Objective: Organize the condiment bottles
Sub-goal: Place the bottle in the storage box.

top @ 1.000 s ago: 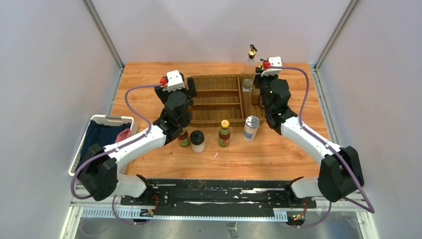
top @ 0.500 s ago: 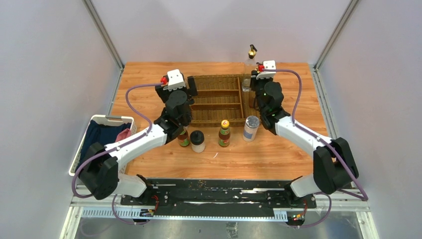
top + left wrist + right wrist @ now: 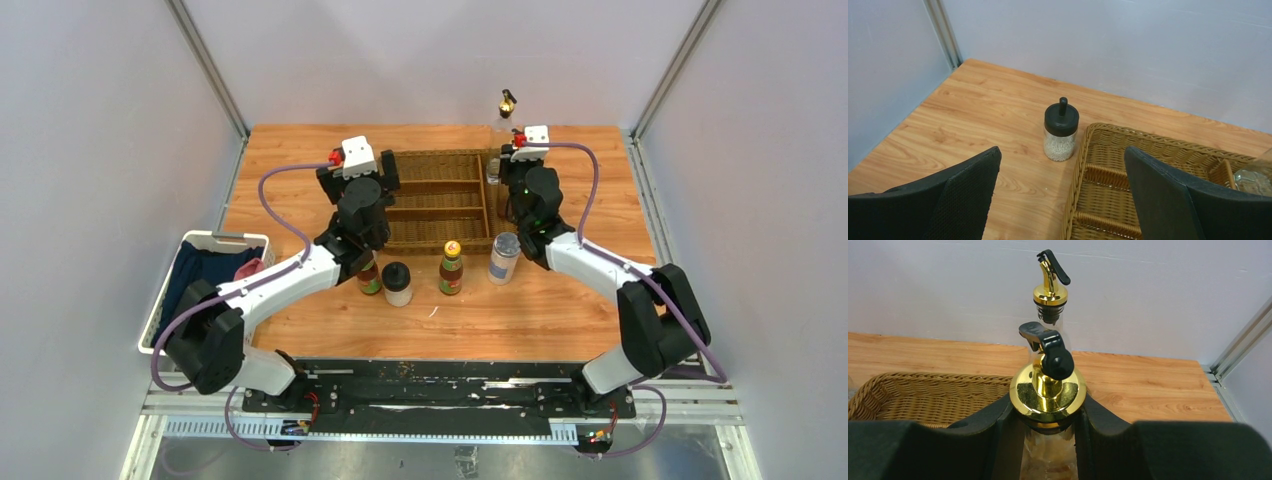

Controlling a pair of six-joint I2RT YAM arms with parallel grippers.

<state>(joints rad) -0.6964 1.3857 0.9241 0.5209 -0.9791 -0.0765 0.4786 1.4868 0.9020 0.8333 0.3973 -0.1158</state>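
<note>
My right gripper is shut on the neck of a clear gold-spouted cruet, just under its gold collar, at the right end of the wicker tray. A second cruet stands behind it, also seen from above. My left gripper is open and empty over the tray's left rim. A black-lidded pale jar stands ahead of it, outside the tray. In front of the tray stand two sauce bottles, a black-lidded jar and a silver-lidded shaker.
The brown wicker tray has empty divided compartments. A clear glass base shows at its right side. A white basket with cloth hangs off the table's left edge. Metal frame posts stand at the back corners.
My right gripper has moved down at the tray's right end with the cruet in it. My left gripper has stayed still over the tray's left rim.
</note>
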